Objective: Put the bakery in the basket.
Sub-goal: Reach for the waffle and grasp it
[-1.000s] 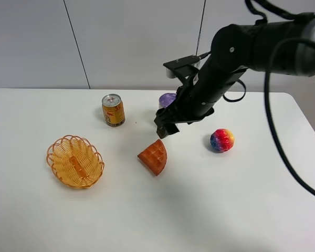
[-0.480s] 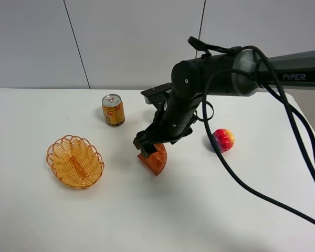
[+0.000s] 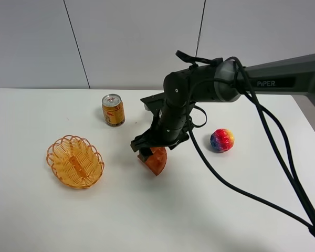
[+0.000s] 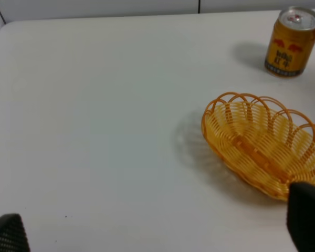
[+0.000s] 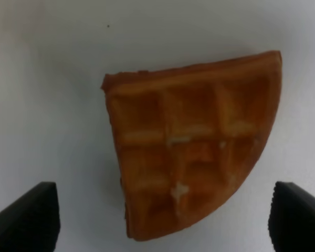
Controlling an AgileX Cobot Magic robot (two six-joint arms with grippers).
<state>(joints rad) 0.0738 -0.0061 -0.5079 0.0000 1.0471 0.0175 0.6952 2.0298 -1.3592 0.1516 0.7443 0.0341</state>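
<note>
On the counter [image 3: 210,210]: waffle [image 3: 157,160] lies flat, well apart from basket [image 3: 75,161].
Right pincer [image 3: 144,151]: spread wide over waffle, gripping nothing.
Left pincer [image 4: 157,226]: spread, high above the table, away from basket.
Progress: we judge grasp, carry and drop all remain.

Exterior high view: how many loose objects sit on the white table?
4: gold drink can at the back, orange woven oval basket at left, orange-brown waffle wedge at centre under the right pincer, rainbow-coloured ball at right. The black arm may hide others.
</note>
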